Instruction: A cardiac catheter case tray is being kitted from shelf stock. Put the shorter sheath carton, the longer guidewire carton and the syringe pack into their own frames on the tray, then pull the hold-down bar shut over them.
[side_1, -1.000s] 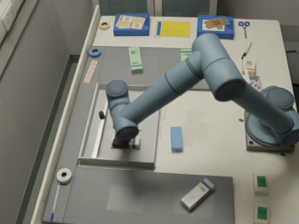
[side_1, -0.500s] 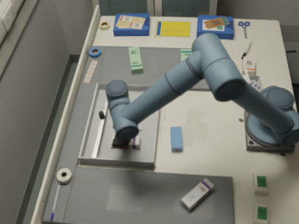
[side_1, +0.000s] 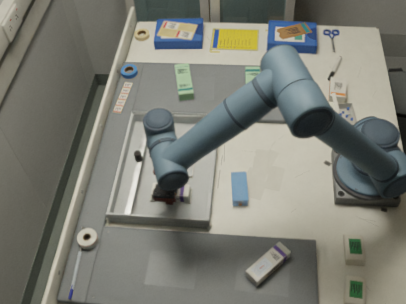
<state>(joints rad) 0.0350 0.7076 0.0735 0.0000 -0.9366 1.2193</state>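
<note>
A white carton with a purple end lies in the tray near its front edge, mostly hidden under my wrist, so its length cannot be told. My gripper is low over it with its fingers open, holding nothing. The hold-down bar runs along the tray's left side, with a dark knob on it. A second white carton with a purple end lies tilted on the grey mat in front. The blue pack lies on the table right of the tray.
My arm spans from its base at the right across the tray. Green boxes lie on the rear mat. Blue bins line the back edge. Tape rolls sit along the left, and small green-labelled boxes at front right.
</note>
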